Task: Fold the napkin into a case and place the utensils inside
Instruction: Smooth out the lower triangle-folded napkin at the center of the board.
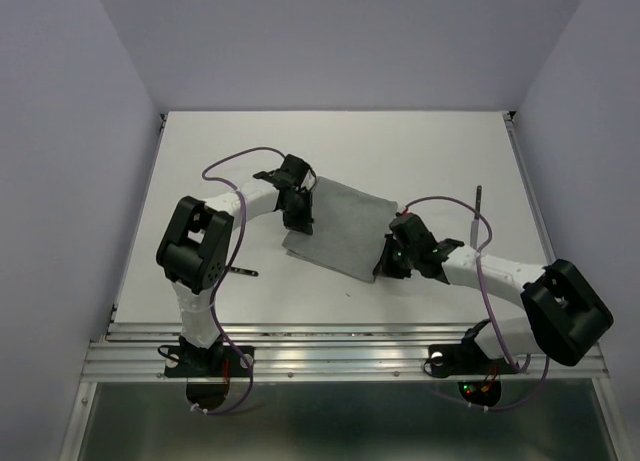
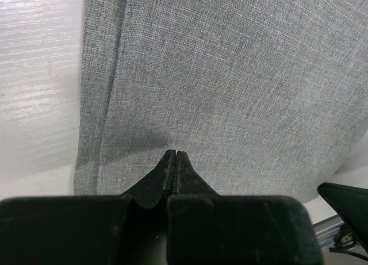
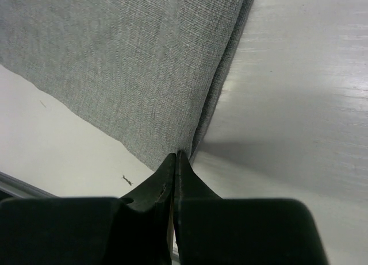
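Note:
The grey napkin lies folded in layers in the middle of the table, a doubled edge showing along its sides. My left gripper is shut, its tips down on the napkin near its left edge. My right gripper is shut, its tips at the near right corner of the napkin; no cloth shows between the jaws. One thin dark utensil lies right of the napkin, partly behind the right arm's cable. Another dark stick lies by the left arm.
The white table is bounded by lilac walls at the back and both sides. A metal rail runs along the near edge by the arm bases. Purple cables loop over both arms.

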Controlling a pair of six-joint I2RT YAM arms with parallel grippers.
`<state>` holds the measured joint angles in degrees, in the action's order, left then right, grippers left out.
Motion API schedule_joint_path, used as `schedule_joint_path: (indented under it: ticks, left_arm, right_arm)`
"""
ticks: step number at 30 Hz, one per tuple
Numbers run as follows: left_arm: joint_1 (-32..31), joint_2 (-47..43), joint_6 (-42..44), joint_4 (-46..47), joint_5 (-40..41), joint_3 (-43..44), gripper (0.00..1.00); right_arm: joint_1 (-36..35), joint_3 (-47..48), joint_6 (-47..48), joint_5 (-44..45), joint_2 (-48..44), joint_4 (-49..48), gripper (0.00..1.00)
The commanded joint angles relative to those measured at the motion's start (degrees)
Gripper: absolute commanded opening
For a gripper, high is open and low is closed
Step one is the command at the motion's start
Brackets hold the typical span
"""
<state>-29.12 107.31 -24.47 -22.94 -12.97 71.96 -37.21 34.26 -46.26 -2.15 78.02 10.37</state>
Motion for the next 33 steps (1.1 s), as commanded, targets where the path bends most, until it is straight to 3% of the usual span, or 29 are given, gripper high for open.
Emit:
schedule_joint_path:
  ticks: [1, 13, 25, 33]
  left_arm:
    - [0.56, -1.57, 0.74, -0.44, 1.37, -0.25, 0.00]
    - [1.44, -4.74, 1.09, -2.11, 2.69, -1.56, 0.00]
    - [1.00, -3.15, -0.58, 4.13, -0.65, -10.70, 0.00]
    - [-1.19, -9.04, -1.72, 2.73, -3.37, -16.67, 0.00]
  right_arm:
    - [-0.41, 3.61, 3.19, 1.37, -3.57, 2.28, 0.01]
    - [-1.55, 0.29, 1.62, -6.90, 3.44, -2.11, 0.01]
    - [-1.55, 1.06, 3.45, 4.34, 2.23, 3.68, 0.01]
    - [2.84, 3.62, 7.58, 10.76, -0.67, 11.85, 0.01]
